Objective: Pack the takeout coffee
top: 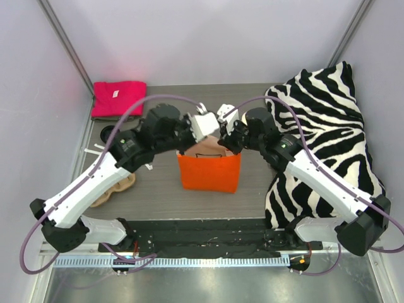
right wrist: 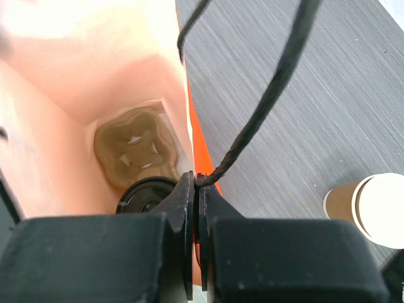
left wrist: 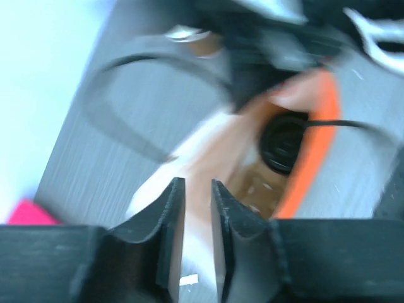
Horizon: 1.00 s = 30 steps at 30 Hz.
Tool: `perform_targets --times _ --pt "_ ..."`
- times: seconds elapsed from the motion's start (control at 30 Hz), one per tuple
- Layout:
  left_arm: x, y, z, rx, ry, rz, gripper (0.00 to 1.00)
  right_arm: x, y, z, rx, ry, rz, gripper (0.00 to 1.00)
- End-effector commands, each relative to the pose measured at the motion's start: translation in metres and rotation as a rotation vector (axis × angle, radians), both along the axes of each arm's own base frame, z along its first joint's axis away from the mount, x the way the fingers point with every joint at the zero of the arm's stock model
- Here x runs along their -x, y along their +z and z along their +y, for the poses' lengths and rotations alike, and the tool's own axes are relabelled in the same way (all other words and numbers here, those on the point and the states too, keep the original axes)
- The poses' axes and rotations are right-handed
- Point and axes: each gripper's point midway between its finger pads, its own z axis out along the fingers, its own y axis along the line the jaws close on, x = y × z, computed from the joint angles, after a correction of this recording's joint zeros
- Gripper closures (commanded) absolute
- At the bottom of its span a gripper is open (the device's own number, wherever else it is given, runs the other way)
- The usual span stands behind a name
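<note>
Judging by the layout, the packing is largely done. The black-lidded takeout coffee (right wrist: 146, 192) sits low inside the upright orange paper bag (top: 208, 173), showing only its round plastic lid; the cup body is hidden. It rests against a moulded brown cardboard tray (right wrist: 136, 151) lying on the bag floor.

The right gripper (right wrist: 196, 183) is clamped on the bag's thin black cord handle (right wrist: 265, 107) and holds the mouth open. The left gripper (left wrist: 196, 189) hangs over the mouth with its jaws narrow. A pale strip shows between them, but the blurred view does not reveal whether they are pinching the bag wall.

Remaining work appears to be releasing the bag. An unlidded brown paper cup (right wrist: 369, 208), white inside, stands on the table outside the bag; whether it also belongs in the bag cannot be determined.

The surface is a grey wood-grain table (top: 158, 199) enclosed by plain pale walls (top: 208, 38). A folded pink cloth (top: 118, 99) lies in the far left corner and a zebra-striped fabric (top: 328, 120) covers the right side. A second tan moulded tray (top: 117, 186) lies beneath the left arm.
</note>
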Motion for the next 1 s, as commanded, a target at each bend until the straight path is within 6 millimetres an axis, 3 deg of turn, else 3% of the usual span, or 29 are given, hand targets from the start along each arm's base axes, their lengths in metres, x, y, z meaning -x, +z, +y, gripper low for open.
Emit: perform_targets --times 0.0,0.1,0.2,0.4,0.43,0.53,0.73,0.83,0.87,0.93,0.97 --pt "-0.038 0.055 0.044 0.204 0.246 0.022 0.85 -0.019 0.013 0.006 -0.036 -0.032 -0.012 0.99" --pt "-0.061 0.05 0.067 0.229 0.366 0.095 1.0 -0.032 0.018 0.011 -0.06 -0.053 -0.003 0.99" --pt "-0.08 0.046 0.094 0.29 0.489 0.164 1.0 -0.044 0.02 0.017 -0.092 -0.078 0.027 0.99" --pt "-0.109 0.019 0.141 0.356 0.658 0.318 1.0 -0.068 0.029 0.029 -0.141 -0.135 0.039 0.99" --pt "-0.111 0.015 0.146 0.358 0.674 0.336 1.0 -0.073 0.023 0.031 -0.143 -0.149 0.06 0.99" --pt "-0.121 -0.003 0.173 0.361 0.764 0.4 1.0 -0.086 0.031 0.035 -0.174 -0.192 0.063 0.99" --pt "-0.13 -0.038 0.205 0.361 0.913 0.542 1.0 -0.109 0.035 0.037 -0.217 -0.297 0.065 0.99" --pt "-0.132 -0.058 0.23 0.377 1.052 0.595 0.89 -0.11 0.032 0.038 -0.227 -0.312 0.082 0.99" --pt "-0.132 -0.062 0.234 0.391 1.069 0.607 0.78 -0.109 0.033 0.039 -0.232 -0.305 0.087 0.99" --pt "-0.13 -0.08 0.251 0.413 1.137 0.657 0.68 -0.105 0.032 0.04 -0.239 -0.297 0.098 0.99" --pt "-0.13 -0.088 0.253 0.424 1.161 0.69 0.54 -0.104 0.032 0.04 -0.24 -0.29 0.105 0.97"
